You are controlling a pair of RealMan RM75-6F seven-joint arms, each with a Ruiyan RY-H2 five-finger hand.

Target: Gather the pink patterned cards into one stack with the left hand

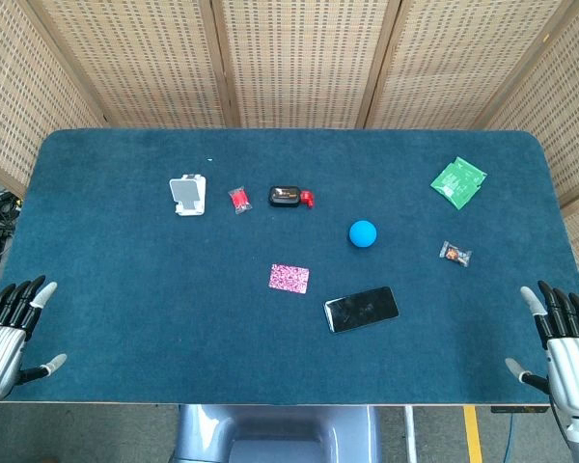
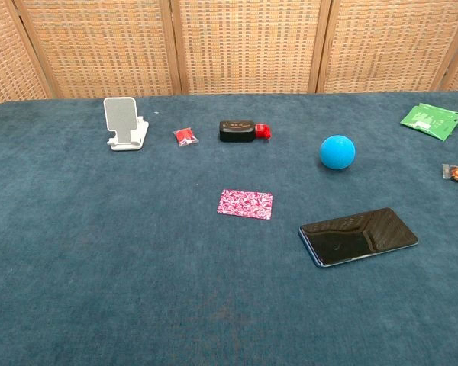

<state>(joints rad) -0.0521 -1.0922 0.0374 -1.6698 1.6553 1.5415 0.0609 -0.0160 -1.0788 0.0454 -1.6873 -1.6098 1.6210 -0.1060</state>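
Observation:
A pink patterned card [image 1: 289, 279] lies flat near the middle of the blue table; the chest view shows the same pink card [image 2: 245, 204] as one neat rectangle, and I cannot tell whether more cards lie under it. My left hand [image 1: 10, 333] hovers at the table's near left corner, fingers spread and empty, far from the card. My right hand [image 1: 560, 333] sits at the near right corner, also spread and empty. Neither hand appears in the chest view.
A black phone [image 1: 361, 309] lies just right of the card. Beyond it are a blue ball [image 1: 363, 233], a black and red device [image 1: 289, 197], a small red packet [image 1: 239, 200] and a white phone stand [image 1: 188, 195]. A green packet [image 1: 458, 182] and a wrapped candy [image 1: 454, 254] lie at right.

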